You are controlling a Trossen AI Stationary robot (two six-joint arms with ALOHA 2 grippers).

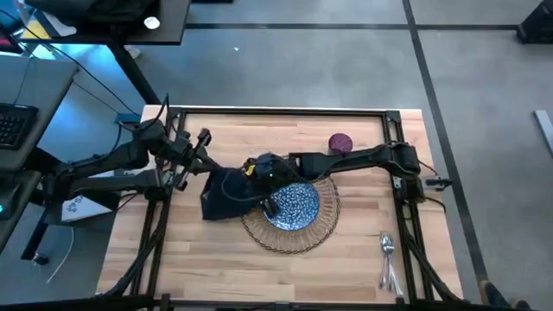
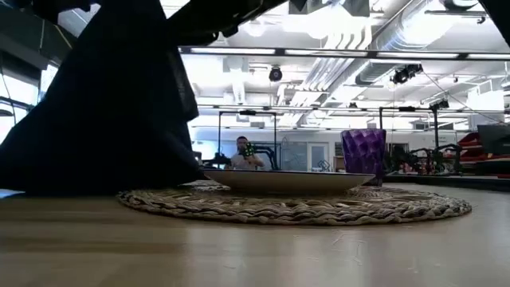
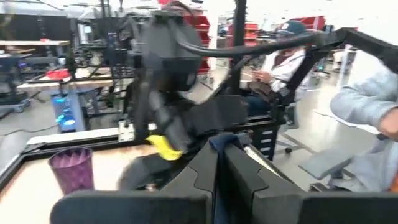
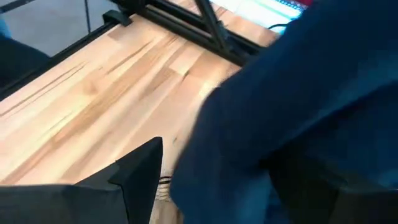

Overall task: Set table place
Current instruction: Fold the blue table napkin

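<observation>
Currently the dark navy cloth napkin [image 1: 226,194] hangs bunched just left of the round woven wicker mat [image 1: 289,231], on which rests the blue-white speckled plate [image 1: 294,206]. The left gripper [image 1: 210,166], beside the open right gripper [image 1: 251,169], pinches the napkin above the light wooden surface [image 1: 216,259]. Beyond the mat stands a small purple cup [image 1: 340,142]; silver cutlery [image 1: 387,259] lies well right of it.
</observation>
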